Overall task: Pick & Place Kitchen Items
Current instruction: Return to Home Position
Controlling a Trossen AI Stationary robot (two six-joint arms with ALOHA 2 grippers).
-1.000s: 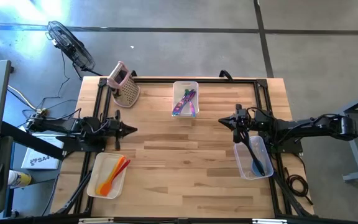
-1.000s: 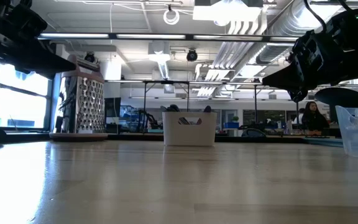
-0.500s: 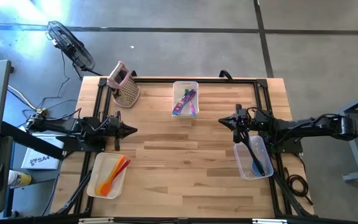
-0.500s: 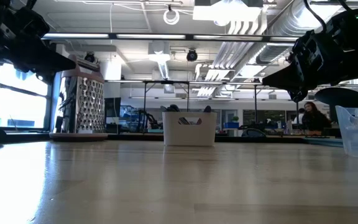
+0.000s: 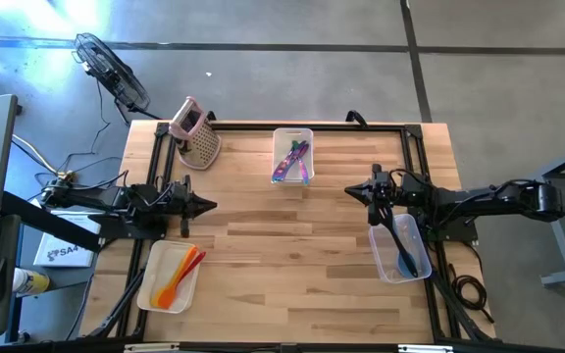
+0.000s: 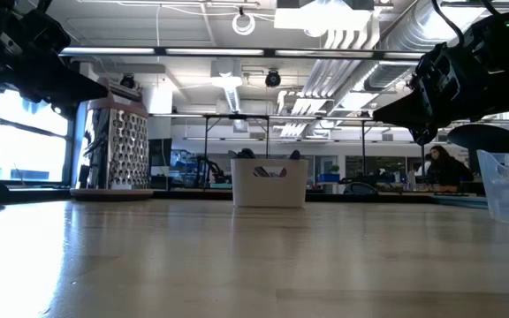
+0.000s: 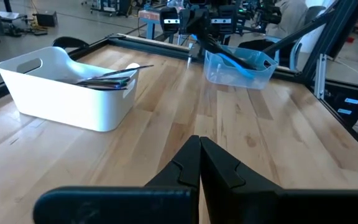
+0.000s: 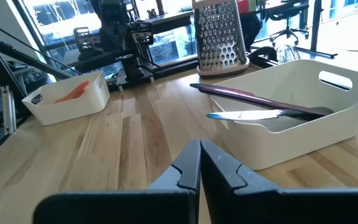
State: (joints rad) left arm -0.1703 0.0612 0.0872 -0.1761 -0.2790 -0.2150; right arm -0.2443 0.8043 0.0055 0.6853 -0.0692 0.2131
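Spatulas (image 5: 177, 277) in white bin (image 5: 145, 286), near closed L claw (image 5: 210, 206)

Two arms, both black.
Left arm (image 5: 130, 204): long, thin, lumpy at joints.
Right arm (image 5: 488, 201): same look, fat round joint near outer end, black cables looping near wrist.
Left gripper (image 5: 211, 206): small, pointy. Two flat black fingers (image 7: 182, 171) with stepped edges, wide black bar behind them.
Right gripper (image 5: 348, 191): same shape. Same black fingers (image 8: 182, 169), matte, no marks seen.
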